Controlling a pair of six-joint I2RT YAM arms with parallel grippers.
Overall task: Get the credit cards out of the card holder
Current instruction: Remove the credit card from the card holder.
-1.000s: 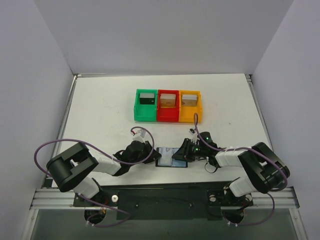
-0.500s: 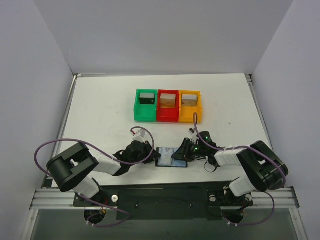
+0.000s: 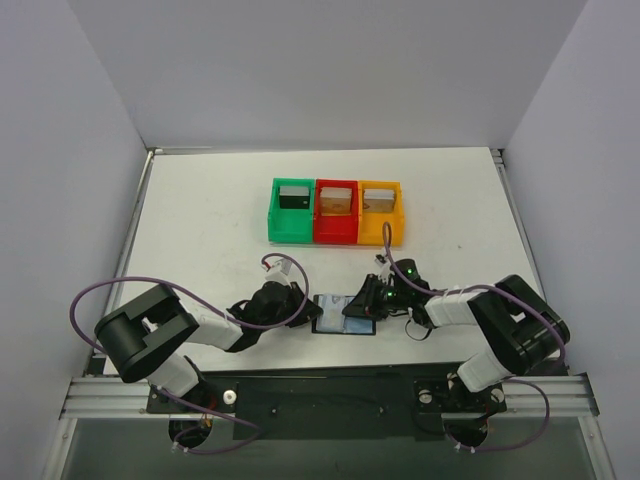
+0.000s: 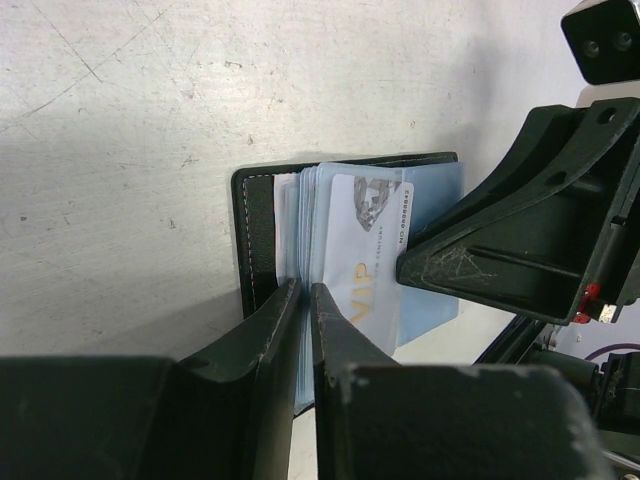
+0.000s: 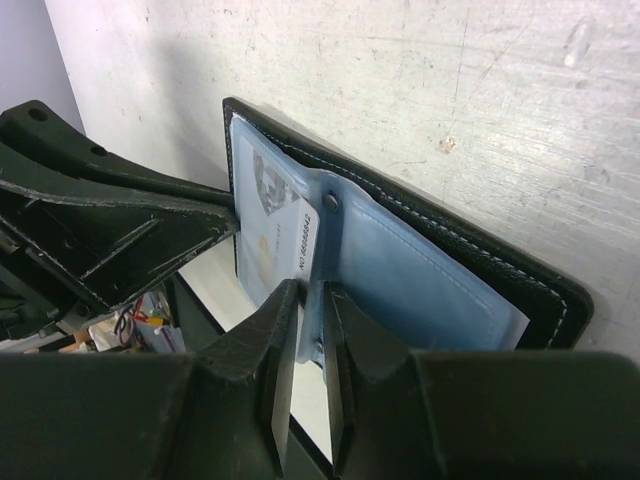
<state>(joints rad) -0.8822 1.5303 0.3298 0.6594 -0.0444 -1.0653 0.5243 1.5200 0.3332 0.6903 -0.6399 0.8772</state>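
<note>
The card holder (image 3: 344,315) lies open on the white table between my two grippers. It is black outside (image 4: 258,235) with pale blue sleeves inside (image 5: 420,275). A white and blue VIP card (image 4: 368,255) shows among the sleeves, and also in the right wrist view (image 5: 272,225). My left gripper (image 4: 303,298) is shut on the edge of the sleeve stack near the holder's outer left edge. My right gripper (image 5: 310,300) is shut on a blue sleeve flap beside the card. In the top view the left gripper (image 3: 306,313) is at the holder's left side and the right gripper (image 3: 361,305) at its right.
Green (image 3: 275,215), red (image 3: 336,236) and orange (image 3: 400,215) bins stand in a row at the table's middle back, each with a small block inside. The table's front edge and the arm bases lie just below the holder.
My right gripper has shifted slightly to the left over the holder. The left gripper and the holder have stayed in place.
</note>
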